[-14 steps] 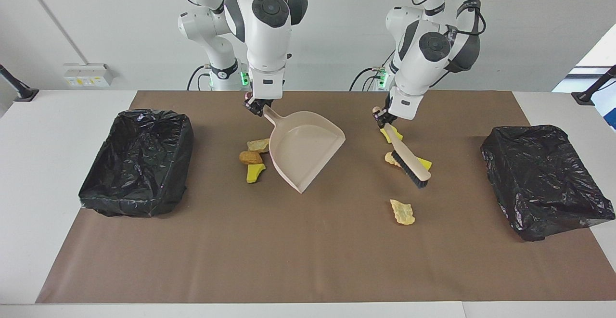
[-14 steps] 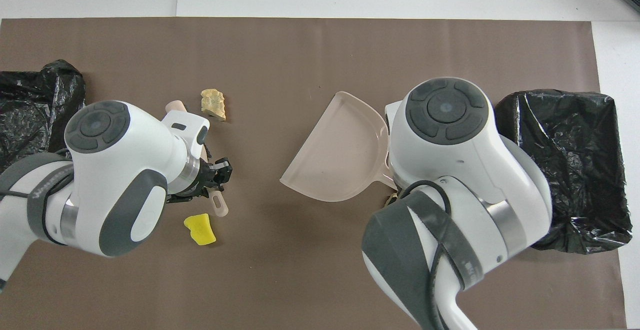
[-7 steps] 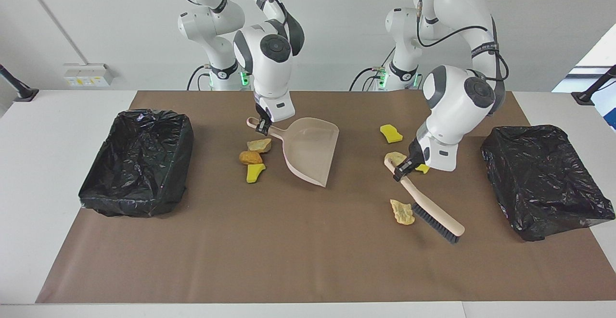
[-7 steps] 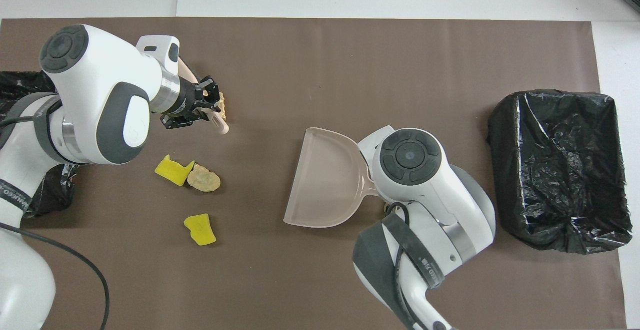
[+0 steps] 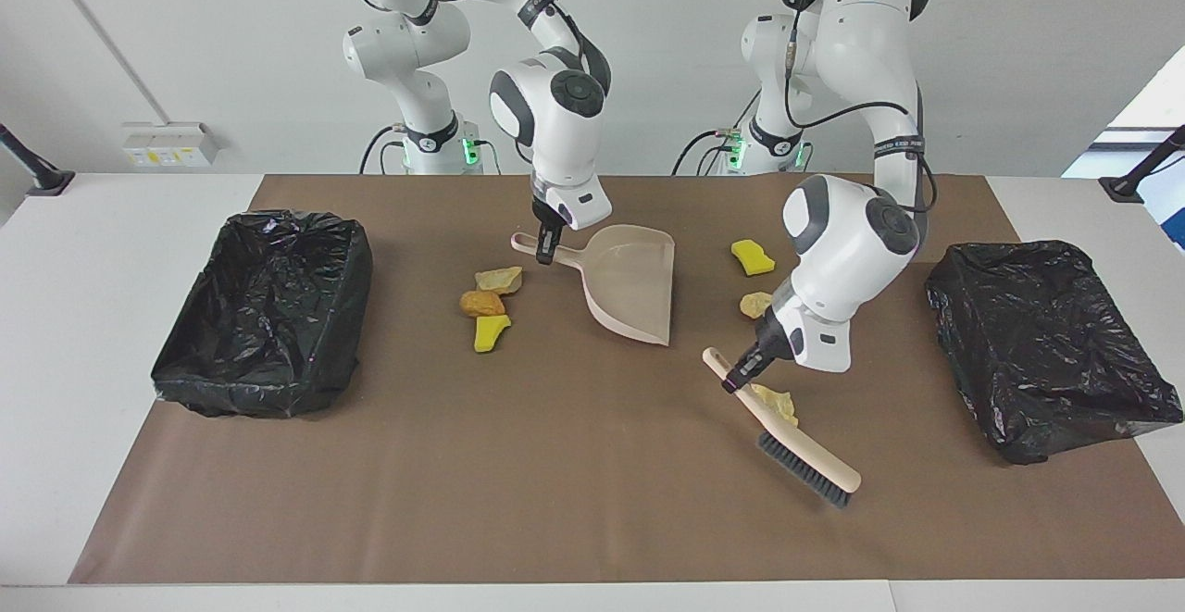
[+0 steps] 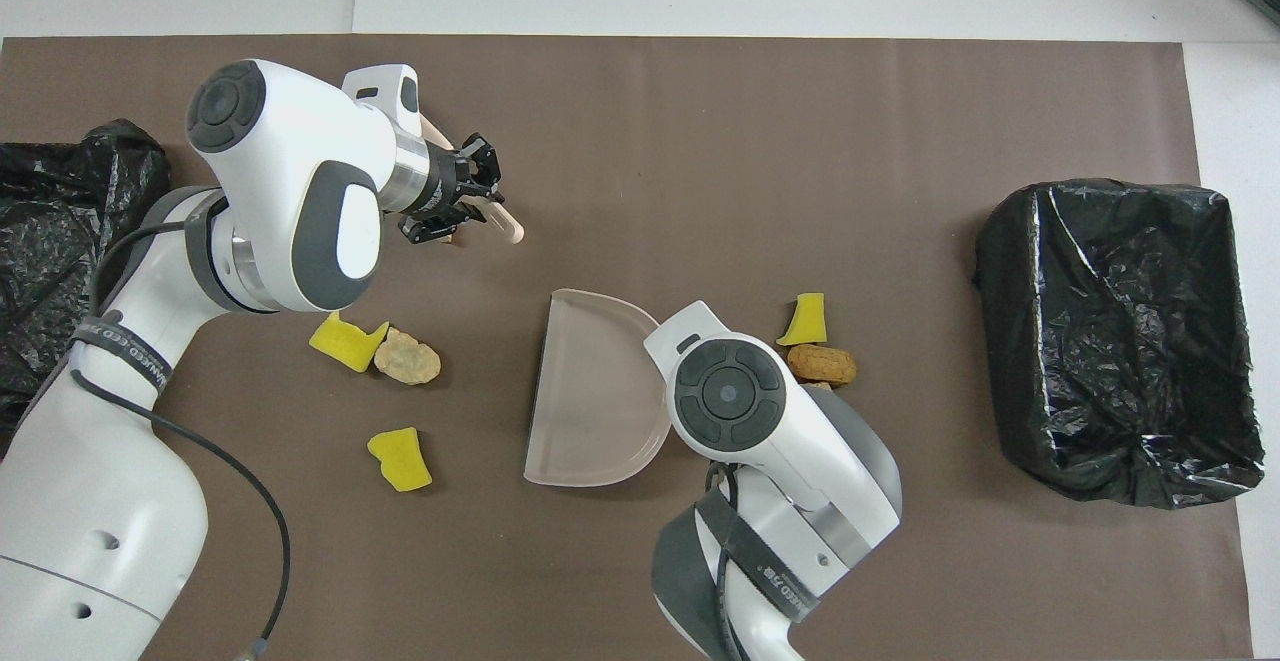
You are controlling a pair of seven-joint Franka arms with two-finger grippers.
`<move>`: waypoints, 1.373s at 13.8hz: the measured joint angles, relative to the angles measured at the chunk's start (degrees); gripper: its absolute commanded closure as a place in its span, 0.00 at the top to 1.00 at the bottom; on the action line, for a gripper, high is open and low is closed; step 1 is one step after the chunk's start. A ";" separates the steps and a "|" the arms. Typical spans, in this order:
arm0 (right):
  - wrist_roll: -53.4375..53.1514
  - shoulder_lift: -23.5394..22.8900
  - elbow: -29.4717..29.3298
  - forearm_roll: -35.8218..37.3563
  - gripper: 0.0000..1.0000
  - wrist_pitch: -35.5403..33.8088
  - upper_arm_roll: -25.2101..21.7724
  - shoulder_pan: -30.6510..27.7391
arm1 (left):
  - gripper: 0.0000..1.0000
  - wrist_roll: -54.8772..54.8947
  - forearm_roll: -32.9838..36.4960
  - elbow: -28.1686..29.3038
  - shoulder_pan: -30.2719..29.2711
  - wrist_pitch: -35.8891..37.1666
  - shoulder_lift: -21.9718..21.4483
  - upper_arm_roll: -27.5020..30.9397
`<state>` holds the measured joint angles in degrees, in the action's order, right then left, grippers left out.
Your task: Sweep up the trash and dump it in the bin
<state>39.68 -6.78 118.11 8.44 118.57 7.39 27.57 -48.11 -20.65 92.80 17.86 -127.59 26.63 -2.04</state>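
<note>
Left gripper point(image 5: 738, 380) clamped on brush point(image 5: 804, 450) handle, bristles on the brown mat point(image 5: 555, 501) beside a pale yellow chunk point(image 5: 774, 402). Right gripper point(image 5: 546, 254) clamped on pink dustpan point(image 5: 634, 283) handle, three trash chunks point(image 5: 488, 302) beside it, three point(image 5: 752, 257) more nearer the robots.

Counter point(image 5: 111, 501): smooth white top, faint sheen.
Mat point(image 5: 518, 501): matt brown paper sheet, flat, a few light creases.
Bin liners point(image 5: 264, 311): thin black plastic film, crinkled and glossy, at the middle left and middle right of the facing frame.
Dustpan point(image 5: 634, 293): smooth beige-pink plastic, low sheen.
Brush point(image 5: 801, 445): pale bare wood back and handle, matt; dark stiff bristles.
Trash point(image 5: 483, 303): rough, porous, sponge-like chunks, torn edges, matt.
Arm shells point(image 5: 856, 242): glossy white plastic with dark grey smooth caps.
</note>
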 measured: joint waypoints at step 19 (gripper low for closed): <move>-4.25 -0.75 -0.31 1.12 0.00 -2.76 0.12 0.85 | 0.00 -17.23 -0.08 20.87 8.82 22.63 -26.62 0.06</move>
<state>35.42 -7.52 117.80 9.56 115.81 7.50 28.41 -65.34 -20.73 113.68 26.69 -104.95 0.01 -1.99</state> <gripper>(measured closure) 0.674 0.736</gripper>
